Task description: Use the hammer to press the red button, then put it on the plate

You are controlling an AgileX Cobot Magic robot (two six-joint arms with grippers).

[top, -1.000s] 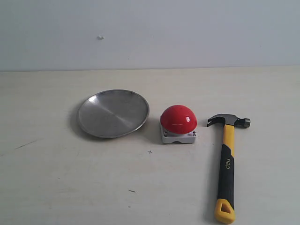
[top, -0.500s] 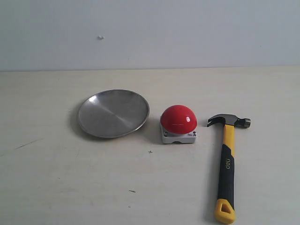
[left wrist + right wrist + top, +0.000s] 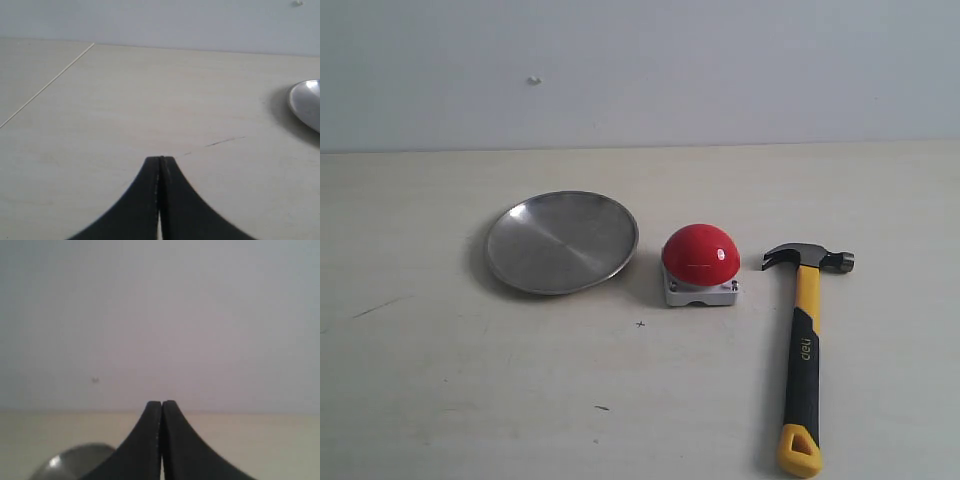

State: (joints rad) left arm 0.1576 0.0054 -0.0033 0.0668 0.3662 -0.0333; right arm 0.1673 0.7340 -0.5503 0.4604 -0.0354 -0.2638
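Exterior view: three things on the pale table (image 3: 520,380), neither hand in sight.
- Red button (image 3: 700,255) near centre, dome up on its grey-white base.
- Plate (image 3: 562,242) at the button's 9 o'clock, just beside it but apart, empty and shiny.
- Hammer (image 3: 803,350) at the button's 3 o'clock, lying flat and untouched. Head at the 12 o'clock end, level with the button; yellow tip with the triangular hole at the 6 o'clock end, near the table's front edge.

Left wrist view: left hand (image 3: 160,160) with both black fingers pressed together, nothing between them, over bare table. Only a sliver of the plate's rim shows here, plus a thin dark scratch (image 3: 225,141) on the table. No button or hammer in this view.

Right wrist view: right hand (image 3: 161,404) likewise pressed together and empty, aimed mostly at the grey wall (image 3: 200,315). The picture is soft; the silver arc low beside the fingers is probably the plate. Hammer and button are not seen here.
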